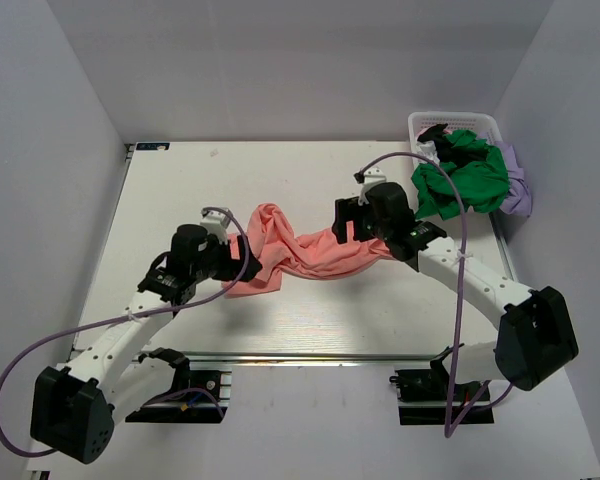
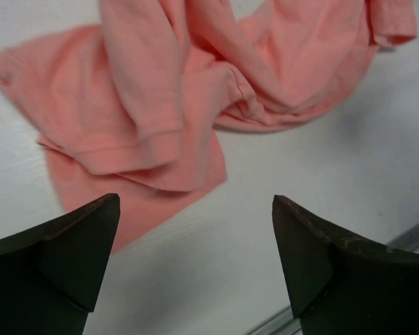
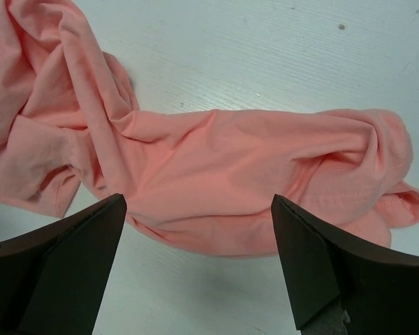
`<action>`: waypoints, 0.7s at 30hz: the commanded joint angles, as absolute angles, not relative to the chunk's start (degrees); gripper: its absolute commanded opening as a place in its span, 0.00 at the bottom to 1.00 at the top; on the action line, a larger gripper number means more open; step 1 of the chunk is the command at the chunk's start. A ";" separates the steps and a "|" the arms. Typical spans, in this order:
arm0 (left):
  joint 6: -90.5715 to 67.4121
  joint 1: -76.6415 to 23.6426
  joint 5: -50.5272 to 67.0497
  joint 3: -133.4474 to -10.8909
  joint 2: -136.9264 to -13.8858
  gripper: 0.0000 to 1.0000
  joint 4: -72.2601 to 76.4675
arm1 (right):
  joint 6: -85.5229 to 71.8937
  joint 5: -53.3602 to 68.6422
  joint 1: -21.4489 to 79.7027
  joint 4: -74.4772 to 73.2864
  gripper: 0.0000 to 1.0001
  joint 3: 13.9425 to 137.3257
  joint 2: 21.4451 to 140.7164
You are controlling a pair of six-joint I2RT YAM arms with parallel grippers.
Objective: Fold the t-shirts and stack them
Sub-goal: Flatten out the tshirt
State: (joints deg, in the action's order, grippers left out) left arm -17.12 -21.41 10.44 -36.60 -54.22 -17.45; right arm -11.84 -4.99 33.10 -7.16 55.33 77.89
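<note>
A salmon-pink t-shirt is seen crumpled and unfolded near the middle of the desk, stretched into a twisted band running from left to right. The left gripper is held at the left end of that shirt, its jaws spread wide with nothing between them. In the left wrist view the gripper is shown over bare desk just beside a sleeve and hem of the pink shirt. The right gripper is positioned at the right end of the band, jaws likewise spread wide and empty. In the right wrist view the gripper is seen above the bunched cloth; cloth is touched by neither gripper. At the far right corner a white lattice basket is placed. A bright green t-shirt is draped over its near rim, a lilac t-shirt hangs at its right side, and dark cloth lies on top.
</note>
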 commanded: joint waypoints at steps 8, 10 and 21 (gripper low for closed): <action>-21.62 -22.50 22.76 -31.20 -63.72 0.91 -7.56 | -18.19 -15.20 31.03 -7.82 0.90 55.11 75.50; -22.40 -22.50 19.17 -31.20 -63.72 0.91 -7.56 | -19.76 -16.25 30.24 -7.91 0.90 54.06 75.50; -23.91 -22.50 15.91 -29.79 -68.90 0.80 -1.76 | -22.85 -16.35 25.40 -8.87 0.90 53.26 76.72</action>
State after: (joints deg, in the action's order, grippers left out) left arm -23.46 -22.26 16.73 -30.30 -67.88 -4.08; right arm -20.97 -15.09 26.15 -9.28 53.01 76.44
